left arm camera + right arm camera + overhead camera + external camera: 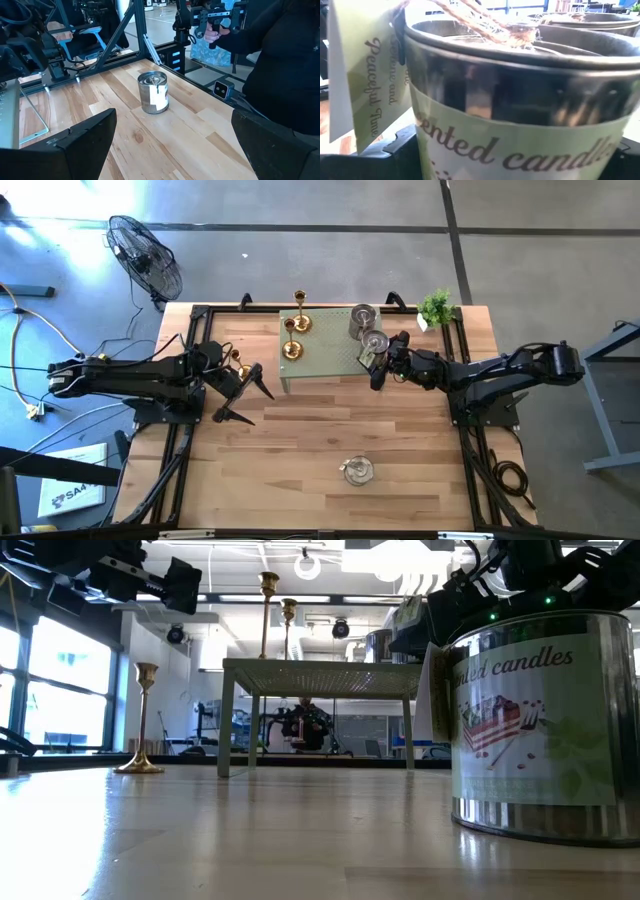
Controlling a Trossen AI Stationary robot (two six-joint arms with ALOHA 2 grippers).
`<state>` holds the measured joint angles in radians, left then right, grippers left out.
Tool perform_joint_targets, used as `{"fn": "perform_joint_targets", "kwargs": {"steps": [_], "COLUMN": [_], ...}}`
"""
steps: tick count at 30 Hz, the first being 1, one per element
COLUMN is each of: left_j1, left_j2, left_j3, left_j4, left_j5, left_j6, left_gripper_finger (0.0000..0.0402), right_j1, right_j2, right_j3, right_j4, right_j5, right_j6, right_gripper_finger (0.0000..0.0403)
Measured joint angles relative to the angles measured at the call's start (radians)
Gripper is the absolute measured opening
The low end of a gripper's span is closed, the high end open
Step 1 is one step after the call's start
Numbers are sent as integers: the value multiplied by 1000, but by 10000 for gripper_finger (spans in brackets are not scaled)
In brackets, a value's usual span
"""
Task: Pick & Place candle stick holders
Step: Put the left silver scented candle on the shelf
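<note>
A pale green raised stand point(330, 365) carries two gold holders point(300, 320) point(291, 350) and two silvery holders point(362, 318) point(375, 342). A third gold holder point(240, 366) stands on its round base on the table, left of the stand. A third silvery holder point(358, 470) stands near the table's front edge and fills the low view's right side point(540, 730). My right gripper point(385, 360) is at the nearer silvery holder point(520, 100) on the stand. My left gripper point(244, 398) is open and empty, just nearside of the lone gold holder. My right gripper has the silvery holder's round wall point(435, 150) between its two fingers point(395, 147), one on each side. The fingers come level from the table's right. The holder is upright. I cannot tell whether its bottom rests on the stand.
A small green plant point(436, 308) stands at the far right corner. A person point(290, 65) stands past the table's edge in the left wrist view. Bare wood lies between the stand and the front silvery holder point(154, 92).
</note>
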<state>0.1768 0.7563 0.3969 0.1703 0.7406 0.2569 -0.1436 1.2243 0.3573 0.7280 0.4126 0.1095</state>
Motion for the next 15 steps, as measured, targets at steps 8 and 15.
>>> {"fn": "perform_joint_targets", "kwargs": {"steps": [8,15], "left_j1": [0,0], "left_j2": [0,0], "left_j3": [0,0], "left_j4": [0,0], "left_j5": [0,0], "left_j6": [0,0], "left_gripper_finger": [388,388], "right_j1": [0,0], "right_j2": [0,2], "right_j3": [0,-2], "right_j4": [2,-22], "right_j5": [1,-5], "right_j6": [20,51], "right_gripper_finger": [362,395]}}
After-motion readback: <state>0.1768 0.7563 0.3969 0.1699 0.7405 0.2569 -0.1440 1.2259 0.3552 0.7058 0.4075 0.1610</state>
